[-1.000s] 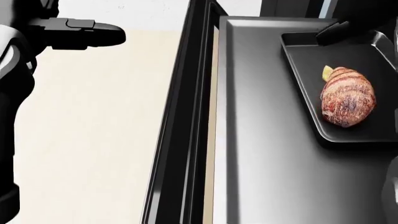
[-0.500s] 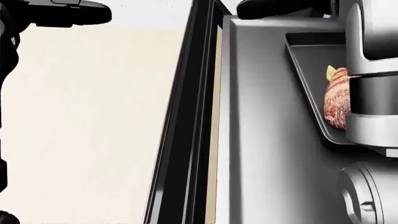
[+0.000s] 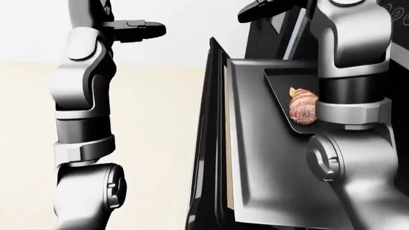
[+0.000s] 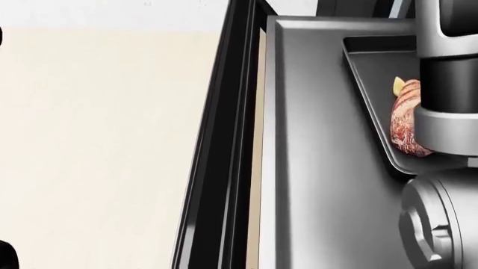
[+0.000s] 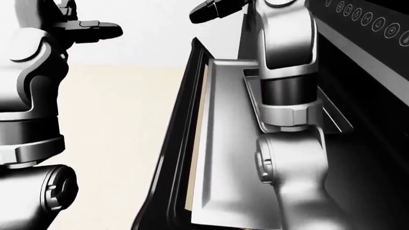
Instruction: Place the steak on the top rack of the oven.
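Since a second ago the right arm [image 3: 350,72] has been swinging up across the head view, now covering part of the steak [image 4: 407,126], while the left hand [image 3: 137,29] has been leaving that view; the steak is lying on a dark tray [image 4: 374,84] resting on the open oven door [image 4: 321,168]; both hands are hanging raised near the top of the left-eye view, right hand [image 3: 262,9] apart from the tray, holding nothing; whether either hand's fingers are spread or pressed together I cannot tell.

The steak [image 4: 407,126] is red-brown with darker stripes, and a small yellow piece sits beside it. The tray [image 4: 366,67] is dark grey, the floor [image 4: 105,145] pale cream.
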### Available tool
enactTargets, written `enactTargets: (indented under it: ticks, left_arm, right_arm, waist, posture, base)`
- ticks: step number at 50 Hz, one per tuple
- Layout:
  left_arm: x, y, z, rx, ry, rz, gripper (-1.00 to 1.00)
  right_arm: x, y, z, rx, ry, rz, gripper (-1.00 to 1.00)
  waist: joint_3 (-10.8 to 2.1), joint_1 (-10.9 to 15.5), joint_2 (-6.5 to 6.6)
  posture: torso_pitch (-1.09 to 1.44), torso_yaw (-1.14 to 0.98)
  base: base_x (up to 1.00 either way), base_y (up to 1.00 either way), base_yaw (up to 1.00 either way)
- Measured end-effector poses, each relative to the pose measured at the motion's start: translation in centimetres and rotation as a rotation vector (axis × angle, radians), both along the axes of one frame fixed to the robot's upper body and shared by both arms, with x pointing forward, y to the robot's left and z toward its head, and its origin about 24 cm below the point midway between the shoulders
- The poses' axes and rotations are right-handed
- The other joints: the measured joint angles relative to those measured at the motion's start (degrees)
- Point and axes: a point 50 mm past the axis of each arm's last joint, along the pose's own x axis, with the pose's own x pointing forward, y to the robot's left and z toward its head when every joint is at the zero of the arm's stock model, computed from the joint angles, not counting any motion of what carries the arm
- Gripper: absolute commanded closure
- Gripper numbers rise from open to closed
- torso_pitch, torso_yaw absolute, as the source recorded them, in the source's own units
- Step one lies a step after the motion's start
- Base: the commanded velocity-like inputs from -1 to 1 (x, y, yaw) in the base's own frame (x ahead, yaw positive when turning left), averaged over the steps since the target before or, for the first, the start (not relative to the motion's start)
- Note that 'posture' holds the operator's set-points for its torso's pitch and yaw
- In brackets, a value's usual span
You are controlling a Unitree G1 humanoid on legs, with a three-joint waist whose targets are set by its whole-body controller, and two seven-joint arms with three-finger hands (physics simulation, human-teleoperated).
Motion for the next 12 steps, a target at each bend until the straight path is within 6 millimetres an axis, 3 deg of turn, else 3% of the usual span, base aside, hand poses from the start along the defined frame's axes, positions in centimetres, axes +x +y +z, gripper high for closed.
enactTargets:
  ticks: [12]
  left_arm:
    - [-0.6, 0.1, 1.0, 0.008, -0.131, 0.010, -1.00]
  right_arm:
    - [0.1, -0.5, 0.1, -0.017, -0.124, -0.010, -1.00]
  waist:
    - [0.28, -0.12, 0.01]
  posture:
    - [0.00, 0.00]
  base:
    - [0.00, 0.00, 0.00]
